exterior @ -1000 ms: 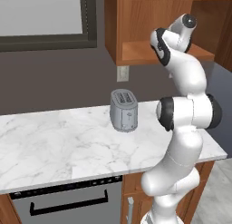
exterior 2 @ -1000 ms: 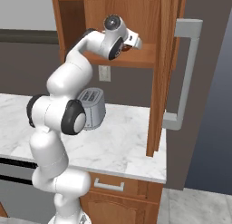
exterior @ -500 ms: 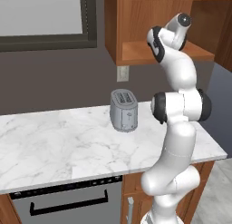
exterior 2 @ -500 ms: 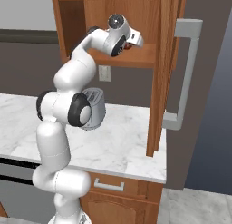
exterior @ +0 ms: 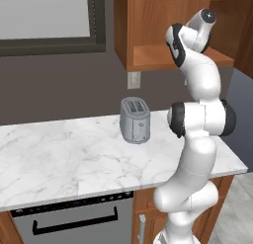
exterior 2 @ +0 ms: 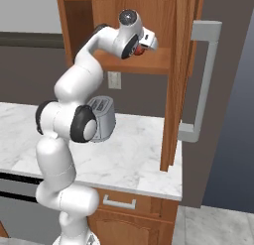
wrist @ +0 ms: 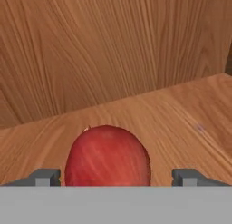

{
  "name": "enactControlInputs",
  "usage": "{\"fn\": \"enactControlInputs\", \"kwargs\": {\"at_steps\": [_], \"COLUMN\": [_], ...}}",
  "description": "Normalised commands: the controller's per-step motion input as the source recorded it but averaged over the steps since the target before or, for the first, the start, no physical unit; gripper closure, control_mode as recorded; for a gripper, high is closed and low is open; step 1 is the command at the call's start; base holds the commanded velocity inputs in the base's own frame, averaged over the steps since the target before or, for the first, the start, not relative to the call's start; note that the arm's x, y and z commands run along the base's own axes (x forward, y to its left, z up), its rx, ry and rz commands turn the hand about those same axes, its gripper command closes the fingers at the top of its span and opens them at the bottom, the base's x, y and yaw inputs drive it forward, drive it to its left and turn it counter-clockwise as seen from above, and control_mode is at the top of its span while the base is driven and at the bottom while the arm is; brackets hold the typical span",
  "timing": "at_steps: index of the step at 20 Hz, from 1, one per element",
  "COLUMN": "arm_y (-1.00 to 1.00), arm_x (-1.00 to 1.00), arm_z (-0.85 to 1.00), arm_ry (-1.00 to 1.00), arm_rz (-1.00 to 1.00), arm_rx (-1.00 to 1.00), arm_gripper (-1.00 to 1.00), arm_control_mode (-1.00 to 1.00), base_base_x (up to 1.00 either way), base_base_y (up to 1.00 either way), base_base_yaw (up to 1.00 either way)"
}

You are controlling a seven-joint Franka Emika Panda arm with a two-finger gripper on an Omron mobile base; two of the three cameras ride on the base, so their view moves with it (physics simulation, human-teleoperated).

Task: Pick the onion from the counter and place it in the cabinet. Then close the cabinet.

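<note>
The onion [wrist: 108,155], a glossy red ball, rests on the wooden floor board of the cabinet [exterior 2: 149,65]. My gripper [wrist: 115,175] is open around it, and each fingertip [wrist: 45,177] stands a little clear of its side. In the right base view my gripper [exterior 2: 149,43] reaches into the open cabinet with the onion [exterior 2: 140,50] just under it. The cabinet door [exterior 2: 176,80] stands open edge-on, its grey bar handle [exterior 2: 206,80] facing right. In the left base view my wrist [exterior: 202,20] is up inside the cabinet [exterior: 163,55], above the counter [exterior: 74,154].
A grey toaster [exterior: 135,120] stands on the marble counter [exterior 2: 129,159] below the cabinet, close behind my arm. A wall outlet [exterior: 133,80] sits under the cabinet. A dark oven front [exterior: 74,221] is below the counter's left part.
The arm's elbow has swung slightly sideways while the hand stays inside the cabinet at about the same spot.
</note>
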Motion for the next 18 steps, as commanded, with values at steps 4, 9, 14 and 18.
{"fn": "enactControlInputs", "kwargs": {"at_steps": [4,9,14,18], "arm_y": [0.04,0.26,0.43,0.16], "arm_x": [-1.0,-1.0,-1.0,-1.0], "arm_z": [0.0,-0.06,-0.17,-0.17], "arm_ry": [0.0,0.0,0.0,0.0], "arm_rz": [0.0,0.02,0.05,0.02], "arm_rx": [0.0,-0.05,-0.07,-0.01], "arm_gripper": [-1.0,-1.0,-1.0,-1.0], "arm_control_mode": [-1.0,-1.0,-1.0,-1.0], "base_base_x": [0.0,0.0,0.0,0.0], "base_base_y": [0.0,0.0,0.0,0.0], "base_base_yaw": [0.0,0.0,0.0,0.0]}}
